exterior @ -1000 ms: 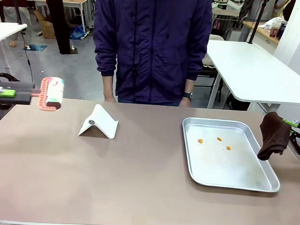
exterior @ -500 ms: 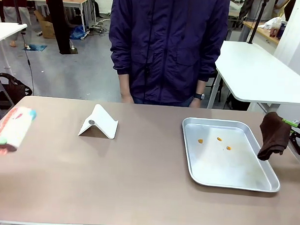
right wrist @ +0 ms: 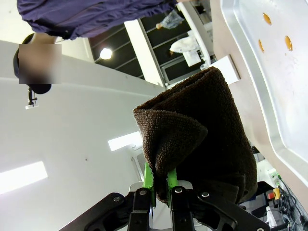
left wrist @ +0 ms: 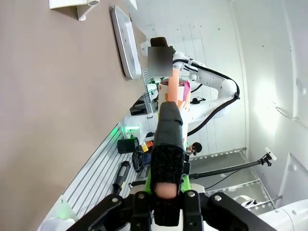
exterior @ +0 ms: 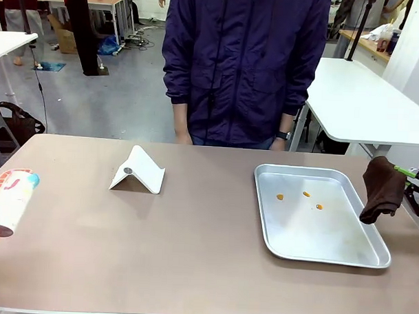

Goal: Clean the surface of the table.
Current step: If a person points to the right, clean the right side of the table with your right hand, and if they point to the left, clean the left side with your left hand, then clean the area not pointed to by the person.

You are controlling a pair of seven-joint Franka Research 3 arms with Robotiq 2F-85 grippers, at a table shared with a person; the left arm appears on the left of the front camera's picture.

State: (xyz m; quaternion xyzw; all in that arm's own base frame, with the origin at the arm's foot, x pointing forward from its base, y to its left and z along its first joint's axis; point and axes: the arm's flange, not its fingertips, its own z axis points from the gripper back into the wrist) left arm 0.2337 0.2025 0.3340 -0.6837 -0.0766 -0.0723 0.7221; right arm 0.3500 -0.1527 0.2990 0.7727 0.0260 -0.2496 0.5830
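Observation:
The table (exterior: 158, 245) is a wide brownish-beige top. A lint roller (exterior: 10, 202) with a pink frame and white roll is held up in the air at the left. In the left wrist view my left gripper (left wrist: 166, 204) is shut on the roller's dark handle (left wrist: 168, 144), with the table (left wrist: 57, 96) running along the picture's left. At the right edge my right gripper (exterior: 416, 185) is shut on a brown cloth (exterior: 382, 189), which hangs just beside the tray. The right wrist view has that gripper (right wrist: 161, 190) pinching the cloth (right wrist: 202, 125).
A shiny metal tray (exterior: 262, 214) with three orange crumbs (exterior: 306, 194) sits on the right half. A white folded stand (exterior: 139, 171) stands left of centre. A person in a dark jacket (exterior: 240, 68) stands at the far edge. White tables stand behind.
The roller moved across through the air at the left, towards the near side. The person stepped to the right. The right gripper and cloth have not moved.

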